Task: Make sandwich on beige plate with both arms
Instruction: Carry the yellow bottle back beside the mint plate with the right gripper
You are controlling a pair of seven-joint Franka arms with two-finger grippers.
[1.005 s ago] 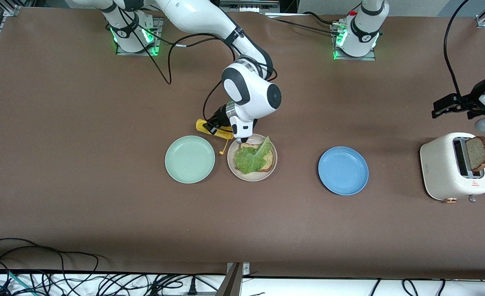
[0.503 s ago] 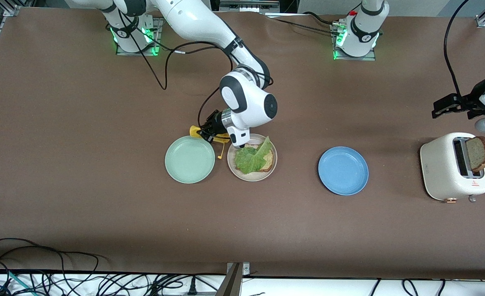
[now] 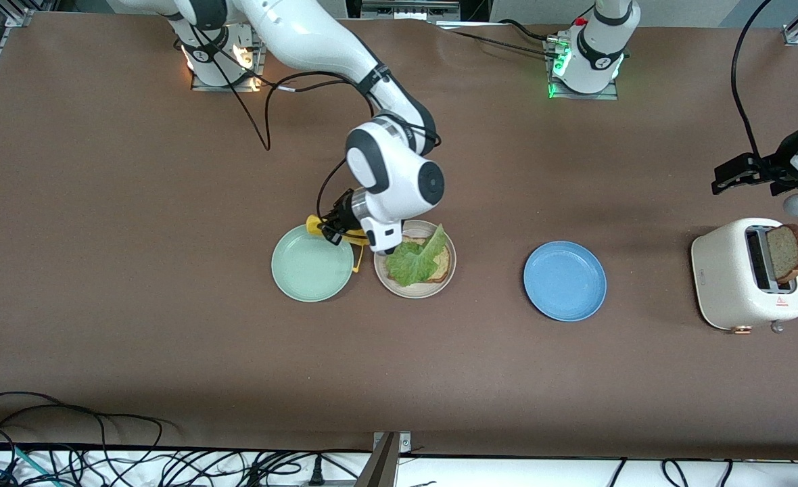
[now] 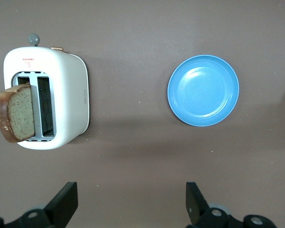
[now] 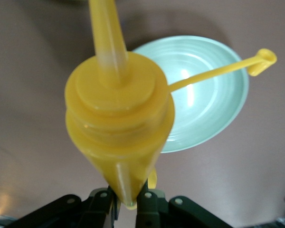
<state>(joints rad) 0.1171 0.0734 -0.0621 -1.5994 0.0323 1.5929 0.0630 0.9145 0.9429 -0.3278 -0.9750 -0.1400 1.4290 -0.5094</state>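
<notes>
The beige plate (image 3: 415,289) holds one brown bread slice (image 3: 443,264) with a crinkly green lettuce leaf (image 3: 411,262) lying on top. A second bread slice (image 3: 788,251) (image 4: 16,114) stands out of the toaster slot. My right gripper (image 3: 335,226) (image 5: 127,202) is shut on a yellow squeeze bottle (image 3: 355,237) (image 5: 118,123), over the edge of the mint-green plate (image 3: 311,265) (image 5: 204,109) beside the beige plate. The bottle's cap (image 5: 263,59) hangs open on its tether. My left gripper (image 3: 723,177) (image 4: 130,204) hangs open and holds nothing, over the table by the toaster.
The white toaster (image 3: 727,270) (image 4: 66,104) stands at the left arm's end of the table. A blue plate (image 3: 565,281) (image 4: 203,90) lies between it and the beige plate. Cables run along the table's edge nearest the front camera.
My right gripper has carried the yellow bottle away from the beige plate's rim toward the mint-green plate. The left arm has not moved.
</notes>
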